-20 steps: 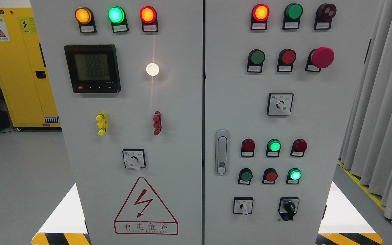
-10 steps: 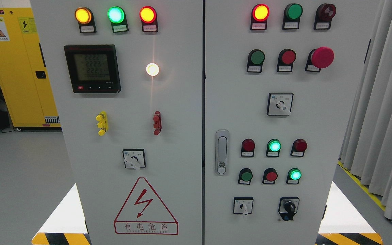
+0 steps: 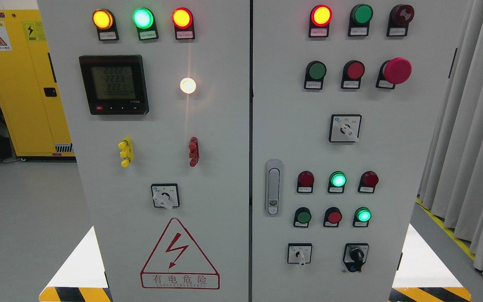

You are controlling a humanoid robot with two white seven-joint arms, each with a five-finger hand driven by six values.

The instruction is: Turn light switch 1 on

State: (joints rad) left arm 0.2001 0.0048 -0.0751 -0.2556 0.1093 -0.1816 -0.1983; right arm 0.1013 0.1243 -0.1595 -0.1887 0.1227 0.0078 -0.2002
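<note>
A grey control cabinet (image 3: 224, 126) fills the view; neither robot hand shows.

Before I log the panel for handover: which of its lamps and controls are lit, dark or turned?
Amber lamp: lit
Top-left green lamp: lit
White lamp: lit
Top-right green lamp: dark
Meter display: on
Emergency stop button: state unclear
Black selector knob: pointing down
Hands: not in view
</note>
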